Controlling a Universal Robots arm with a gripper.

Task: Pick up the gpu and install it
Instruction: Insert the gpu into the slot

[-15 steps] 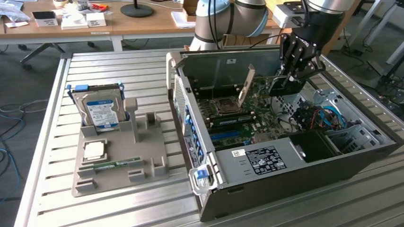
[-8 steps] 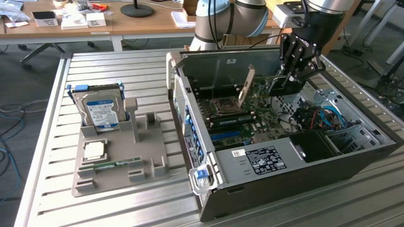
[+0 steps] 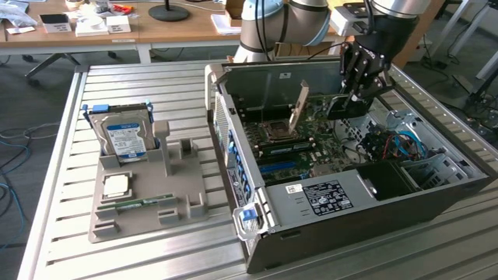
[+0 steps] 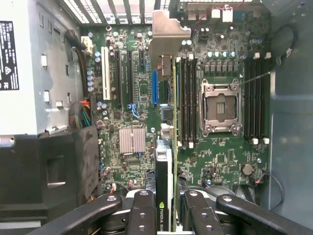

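Your gripper (image 3: 356,93) grips the gpu (image 4: 164,193) edge-on above the motherboard (image 4: 137,88), inside the open case (image 3: 350,224) on the slatted table (image 3: 132,87), with case walls close on both sides.

A slatted metal surface (image 3: 140,256) stands on a dark grey floor (image 3: 31,105), where loose cables (image 3: 14,146) trail at the exterior view's left. Behind it runs a wooden desk (image 3: 195,32) carrying small white boxes (image 3: 118,23) and a round black base (image 3: 169,11).
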